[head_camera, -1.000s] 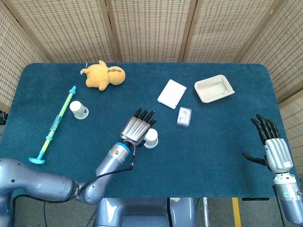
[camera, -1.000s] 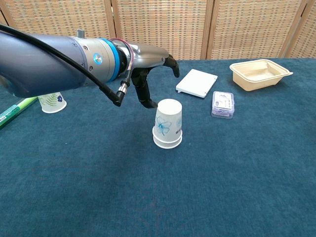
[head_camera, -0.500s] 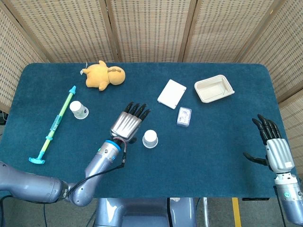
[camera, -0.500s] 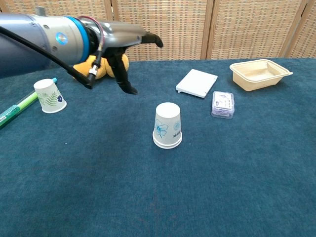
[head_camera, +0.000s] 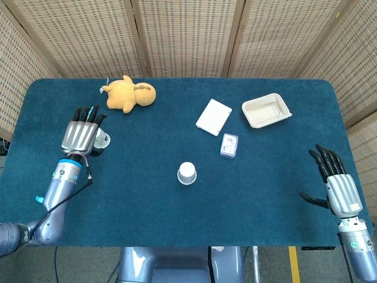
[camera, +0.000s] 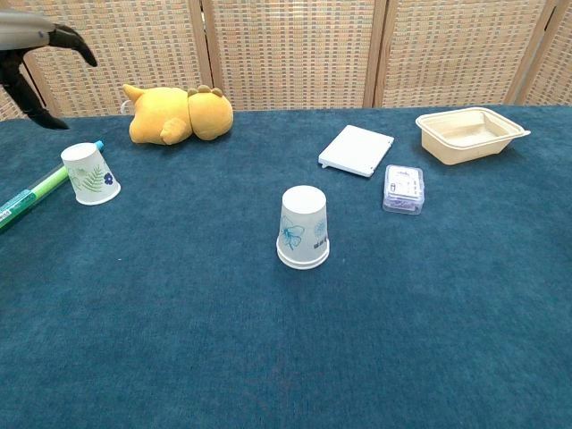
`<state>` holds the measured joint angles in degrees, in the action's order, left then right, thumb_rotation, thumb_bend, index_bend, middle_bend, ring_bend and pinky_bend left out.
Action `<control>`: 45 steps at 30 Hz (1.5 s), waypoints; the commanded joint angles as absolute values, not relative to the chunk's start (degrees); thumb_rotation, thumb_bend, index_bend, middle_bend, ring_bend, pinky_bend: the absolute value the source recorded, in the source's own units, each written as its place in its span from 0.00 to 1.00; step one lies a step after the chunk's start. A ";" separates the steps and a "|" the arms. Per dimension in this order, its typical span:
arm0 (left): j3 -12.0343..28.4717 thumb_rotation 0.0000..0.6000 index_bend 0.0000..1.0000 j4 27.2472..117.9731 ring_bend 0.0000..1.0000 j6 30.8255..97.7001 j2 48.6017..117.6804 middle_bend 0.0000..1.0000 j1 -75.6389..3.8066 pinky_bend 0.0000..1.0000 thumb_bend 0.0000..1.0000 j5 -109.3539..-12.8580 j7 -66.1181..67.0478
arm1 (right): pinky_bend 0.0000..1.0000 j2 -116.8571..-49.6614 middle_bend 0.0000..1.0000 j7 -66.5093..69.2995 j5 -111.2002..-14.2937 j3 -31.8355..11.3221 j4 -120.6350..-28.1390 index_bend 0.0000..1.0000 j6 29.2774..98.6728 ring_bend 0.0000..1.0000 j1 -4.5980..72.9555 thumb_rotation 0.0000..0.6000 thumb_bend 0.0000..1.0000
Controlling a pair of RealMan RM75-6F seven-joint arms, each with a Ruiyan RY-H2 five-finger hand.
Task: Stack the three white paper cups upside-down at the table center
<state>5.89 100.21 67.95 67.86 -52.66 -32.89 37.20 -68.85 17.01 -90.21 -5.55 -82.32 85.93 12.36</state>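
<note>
Head view: my left robot hand (head_camera: 80, 137) is above the left part of the counter (head_camera: 135, 194), fingers apart and extended toward the far edge, holding nothing. It covers most of a single paper cup (head_camera: 102, 140), which lies just to the right of a green and blue stick (head_camera: 75, 141) set lengthwise near the left edge. In the chest view, only the dark fingers and part of the silver body of this robot hand show at the upper left, raised above the single cup (camera: 91, 173), not touching it. That cup stands upside-down, printed with a green leaf, beside the stick (camera: 31, 197).

The stacked cups (head_camera: 187, 173) stand at the counter center. The chest view shows two nested cups (camera: 304, 227), upside-down, with a blue print on the side.

My right robot hand (head_camera: 337, 187) is just inside the right edge, toward the near right corner, fingers apart, thumb out to the side, holding nothing.

Near the far edge lies a yellow plush toy (head_camera: 129, 94). Right of center lie a flat white box (head_camera: 214, 117), a small clear packet (head_camera: 229, 145) and an empty cream tray (head_camera: 247, 109), each apart from the others.
</note>
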 commanded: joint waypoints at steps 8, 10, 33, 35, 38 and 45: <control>5.99 1.00 0.18 80.17 0.00 55.30 72.12 0.00 -49.41 0.00 0.23 -33.02 29.23 | 0.03 -69.38 0.00 15.54 -88.79 -5.92 -81.94 0.00 84.71 0.00 12.56 1.00 0.07; 6.02 1.00 0.18 77.89 0.00 53.35 73.13 0.00 -49.76 0.00 0.23 -32.77 29.44 | 0.03 -69.50 0.00 15.47 -88.47 -6.04 -81.74 0.00 84.49 0.00 12.61 1.00 0.07; 8.64 1.00 0.21 60.42 0.00 43.75 85.33 0.00 -53.52 0.00 0.23 -27.97 31.72 | 0.03 -69.92 0.00 15.36 -87.14 -6.53 -80.36 0.00 83.04 0.00 12.96 1.00 0.07; 8.77 1.00 0.22 59.45 0.00 43.27 86.02 0.00 -53.85 0.00 0.23 -27.09 32.49 | 0.03 -70.00 0.00 15.07 -87.04 -6.52 -80.33 0.00 82.83 0.00 13.02 1.00 0.07; 8.86 1.00 0.23 58.60 0.00 42.91 86.61 0.00 -54.09 0.00 0.23 -26.35 33.18 | 0.03 -69.99 0.00 15.06 -86.98 -6.48 -80.33 0.00 82.59 0.00 13.07 1.00 0.07; 8.99 1.00 0.34 56.85 0.00 42.05 87.72 0.00 -54.38 0.00 0.23 -24.92 34.52 | 0.03 -70.09 0.00 14.80 -86.90 -6.57 -80.32 0.00 82.49 0.00 13.15 1.00 0.07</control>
